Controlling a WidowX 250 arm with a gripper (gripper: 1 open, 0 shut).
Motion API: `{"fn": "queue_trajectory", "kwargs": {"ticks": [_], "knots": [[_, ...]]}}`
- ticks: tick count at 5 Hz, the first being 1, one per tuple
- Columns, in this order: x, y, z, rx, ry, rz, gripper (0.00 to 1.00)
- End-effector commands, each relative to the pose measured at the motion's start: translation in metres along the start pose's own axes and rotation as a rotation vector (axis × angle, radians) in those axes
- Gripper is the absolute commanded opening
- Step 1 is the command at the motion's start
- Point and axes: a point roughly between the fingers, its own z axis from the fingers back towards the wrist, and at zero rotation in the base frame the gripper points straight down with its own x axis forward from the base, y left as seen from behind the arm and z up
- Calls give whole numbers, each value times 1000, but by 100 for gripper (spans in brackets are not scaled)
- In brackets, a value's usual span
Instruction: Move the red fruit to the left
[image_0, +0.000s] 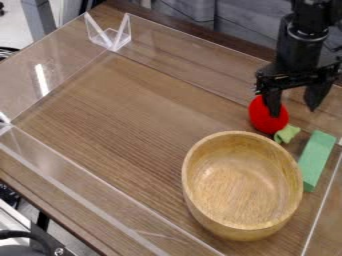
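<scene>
Our gripper (294, 92): above and behind the wooden bowl (246, 188), fingers spread wide | our red fruit (269, 115): just behind the bowl, below the gripper, leafy cap toward the green block (317, 160) | green block: beside the bowl | clear stand (110, 33): well apart from the bowl

bowl (245, 187) and green block (317, 161) blocking below, open tabletop (114, 120) leftward

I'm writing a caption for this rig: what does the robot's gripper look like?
The gripper is black all over, with a blocky, angular body that branches into two slim, dark fingers. Paler glints show on small parts of the body. No lettering is readable at this size.
</scene>
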Motion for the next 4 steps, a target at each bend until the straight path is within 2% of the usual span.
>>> {"fn": "queue_trajectory", "kwargs": {"ticks": [1,3,4], "knots": [[0,-2,19,-48,-54,-17,100],[24,0,42,-74,-65,39,100],[23,-9,43,-66,-65,18,100]]}}
